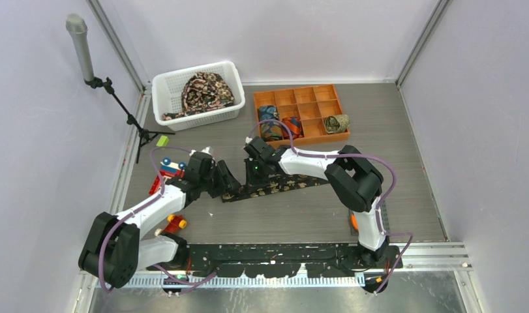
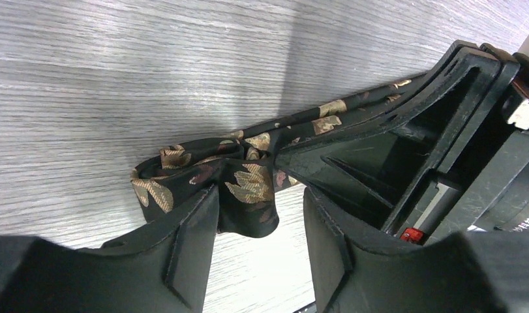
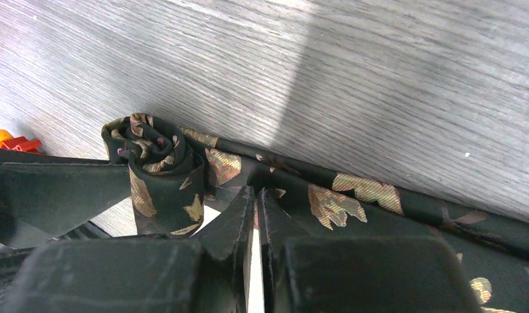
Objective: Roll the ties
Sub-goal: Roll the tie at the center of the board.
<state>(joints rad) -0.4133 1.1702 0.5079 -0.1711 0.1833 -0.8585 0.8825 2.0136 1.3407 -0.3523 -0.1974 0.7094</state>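
The tie [image 1: 281, 186] lies flat on the table [image 1: 392, 163] just ahead of both arms, its long axis running left to right. Its left end is wound into a small roll [image 3: 160, 169], and the flat length trails off rightward under the right arm. The left gripper [image 2: 261, 202] stands spread astride that roll, so it looks the nearer one to turn it. The right gripper [image 3: 256, 199] is pressed almost together just right of the roll, seemingly nipping the fabric. Rolling would have to travel rightward. Behind, the basket [image 1: 162, 91] holds a heap of loose ties [image 1: 203, 91]. The tray [image 1: 294, 90] holds finished rolls [image 1: 274, 127] in its near compartments, with an olive roll [image 1: 336, 122] rightmost.
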